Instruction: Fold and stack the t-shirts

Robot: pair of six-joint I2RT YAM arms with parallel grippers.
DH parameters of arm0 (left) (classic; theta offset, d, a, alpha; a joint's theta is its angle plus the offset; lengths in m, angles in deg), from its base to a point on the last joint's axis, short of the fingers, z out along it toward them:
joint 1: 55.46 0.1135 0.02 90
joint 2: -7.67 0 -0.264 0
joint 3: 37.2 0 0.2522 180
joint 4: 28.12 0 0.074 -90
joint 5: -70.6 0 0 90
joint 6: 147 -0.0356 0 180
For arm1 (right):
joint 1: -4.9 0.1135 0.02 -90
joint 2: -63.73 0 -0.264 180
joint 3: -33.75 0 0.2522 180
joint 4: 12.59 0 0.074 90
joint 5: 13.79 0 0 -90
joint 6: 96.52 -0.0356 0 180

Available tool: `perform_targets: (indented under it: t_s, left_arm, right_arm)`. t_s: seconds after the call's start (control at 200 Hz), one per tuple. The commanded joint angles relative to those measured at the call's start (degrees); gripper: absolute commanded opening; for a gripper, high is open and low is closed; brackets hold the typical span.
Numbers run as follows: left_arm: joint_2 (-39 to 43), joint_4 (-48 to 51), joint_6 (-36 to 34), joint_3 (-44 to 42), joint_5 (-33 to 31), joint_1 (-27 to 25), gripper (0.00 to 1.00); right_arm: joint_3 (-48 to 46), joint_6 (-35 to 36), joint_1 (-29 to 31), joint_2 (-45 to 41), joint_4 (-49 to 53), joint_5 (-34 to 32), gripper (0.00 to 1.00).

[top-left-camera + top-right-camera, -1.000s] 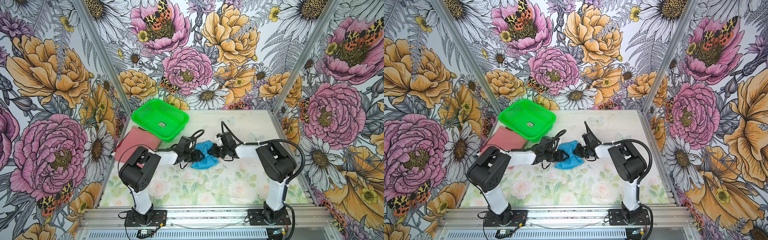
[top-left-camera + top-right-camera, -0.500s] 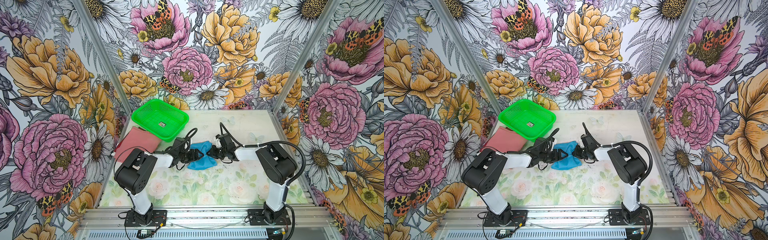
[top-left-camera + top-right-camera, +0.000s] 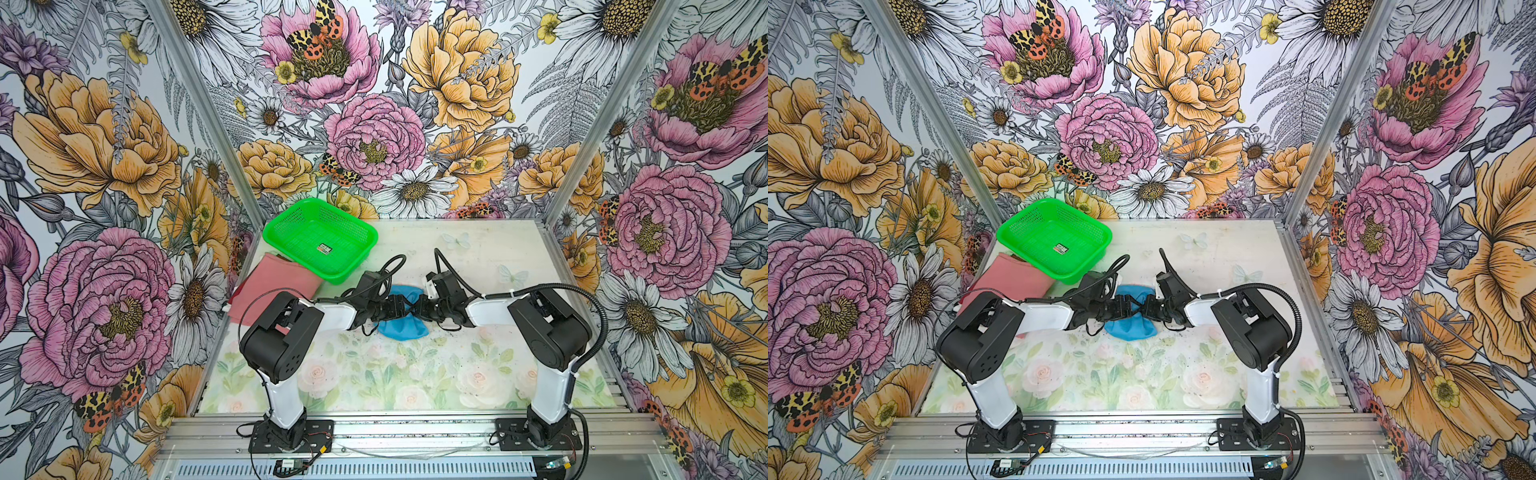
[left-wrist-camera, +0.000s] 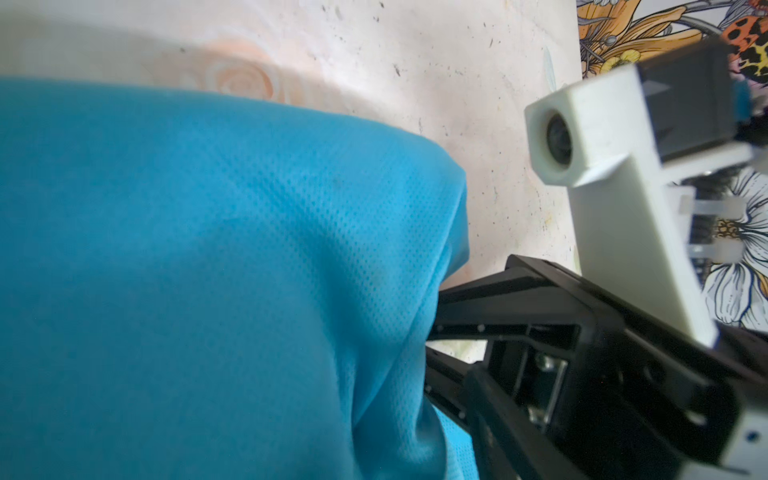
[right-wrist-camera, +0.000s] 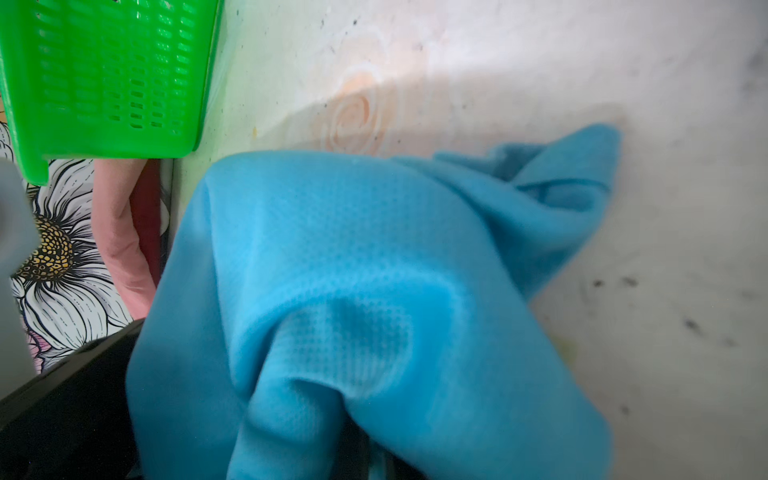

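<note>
Blue t-shirt [image 3: 401, 328] sat bunched mid-desk [image 3: 478, 257]; both arms stretched low and inward, tips nearly meeting over it; right end effector [image 3: 419, 309] pinched a fold, probably to lift and spread it; left end effector [image 3: 400, 308] buried in cloth, couldn't tell its state; pink t-shirt [image 3: 270, 286] lay at the left edge, just beside the green basket [image 3: 332, 272].

One sky-blue cloth t-shirt [image 3: 401, 330], one dusty red-pink cloth t-shirt [image 3: 270, 286], one green perforated plastic basket [image 3: 291, 220], two black-and-white robot arms [image 3: 332, 313]
</note>
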Motion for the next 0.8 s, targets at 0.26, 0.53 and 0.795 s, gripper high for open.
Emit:
perform_targets:
  t_s: [0.26,0.53,0.795]
  left_arm:
    - [-5.6,13.7,-3.0,-0.1,-7.1,-1.5,0.32]
    - [-4.6,19.0,-6.3,1.4,-12.1,-1.6,0.0]
    - [5.4,28.7,-11.0,1.0,-17.9,-0.8,0.0]
  right_arm:
    - [-2.6,0.0,1.7,2.3,4.3,2.4,0.04]
    - [-5.0,1.2,-0.9,-1.5,4.4,2.6,0.32]
    - [-8.4,8.1,-9.1,-15.0,14.4,0.3,0.69]
